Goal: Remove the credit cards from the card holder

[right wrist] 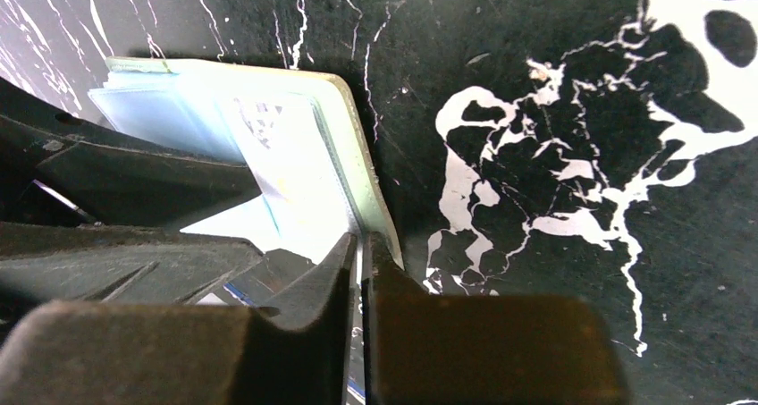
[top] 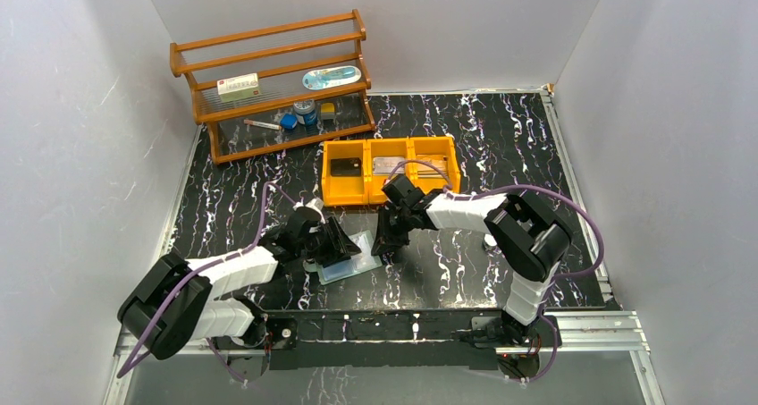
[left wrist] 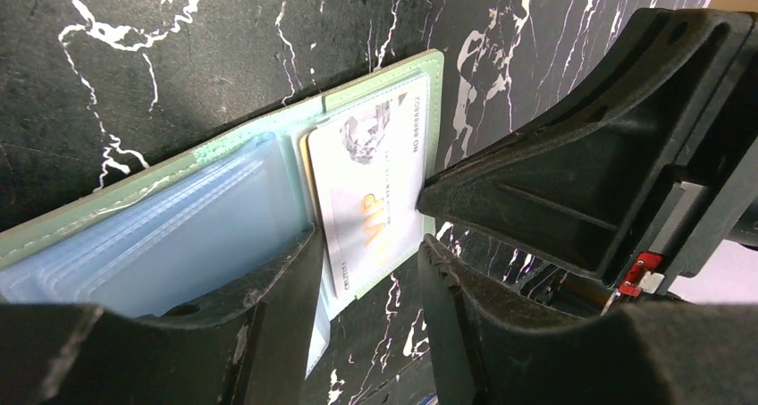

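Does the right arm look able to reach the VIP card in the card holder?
Likely yes: the right gripper sits at the edge of the card holder beside the VIP card, with nothing between; the left gripper leaves that side free.

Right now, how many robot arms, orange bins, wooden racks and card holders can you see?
Robot arms: 2
Orange bin: 1
Wooden rack: 1
Card holder: 1
Total: 5

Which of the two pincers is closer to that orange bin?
Right. The right pincer hangs just in front of the orange bin, tips down at the edge of the card holder. The left pincer sits farther toward the robot, over the holder.
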Tool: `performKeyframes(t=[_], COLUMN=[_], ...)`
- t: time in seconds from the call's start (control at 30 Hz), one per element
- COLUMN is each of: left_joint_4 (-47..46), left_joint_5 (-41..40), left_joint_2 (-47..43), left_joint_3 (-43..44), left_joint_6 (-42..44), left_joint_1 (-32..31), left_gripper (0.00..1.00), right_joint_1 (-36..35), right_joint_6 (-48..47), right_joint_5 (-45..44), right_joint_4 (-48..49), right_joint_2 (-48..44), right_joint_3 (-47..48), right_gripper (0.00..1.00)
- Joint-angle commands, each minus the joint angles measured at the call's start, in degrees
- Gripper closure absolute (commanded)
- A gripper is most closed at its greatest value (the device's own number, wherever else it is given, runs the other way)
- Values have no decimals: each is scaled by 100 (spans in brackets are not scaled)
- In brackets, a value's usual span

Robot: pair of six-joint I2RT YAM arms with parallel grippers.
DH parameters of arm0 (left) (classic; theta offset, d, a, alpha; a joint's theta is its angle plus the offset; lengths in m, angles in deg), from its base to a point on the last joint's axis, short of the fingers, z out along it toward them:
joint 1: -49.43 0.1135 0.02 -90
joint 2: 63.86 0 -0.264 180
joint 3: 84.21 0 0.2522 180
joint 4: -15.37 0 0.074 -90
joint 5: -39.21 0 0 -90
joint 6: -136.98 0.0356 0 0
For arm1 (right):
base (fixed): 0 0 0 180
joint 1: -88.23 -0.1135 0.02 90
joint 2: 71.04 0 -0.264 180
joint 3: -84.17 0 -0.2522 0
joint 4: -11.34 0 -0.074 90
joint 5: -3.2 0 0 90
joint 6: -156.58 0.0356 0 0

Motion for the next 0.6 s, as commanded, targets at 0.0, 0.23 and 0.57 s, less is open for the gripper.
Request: performKeyframes(t=[0.0, 0.23, 0.57], left_joint_4=[888, 1321, 2060], left_joint_5=[-472, -794, -1342], left_joint_2=[20, -54, 227], left_joint_3=[-178, -222, -32], left_joint_6=[206, 0, -95], left_joint_1=[12, 13, 13], left_gripper=[54, 44, 44], right_joint_1=[-48, -48, -48], right_joint_6=[93, 367, 392], right_joint_5=[-182, -118, 35], right_joint_4=[-18, 212, 280], right_joint_2=[62, 213, 343], right_joint_3=[-353, -610, -598], right_gripper=[90, 99, 100])
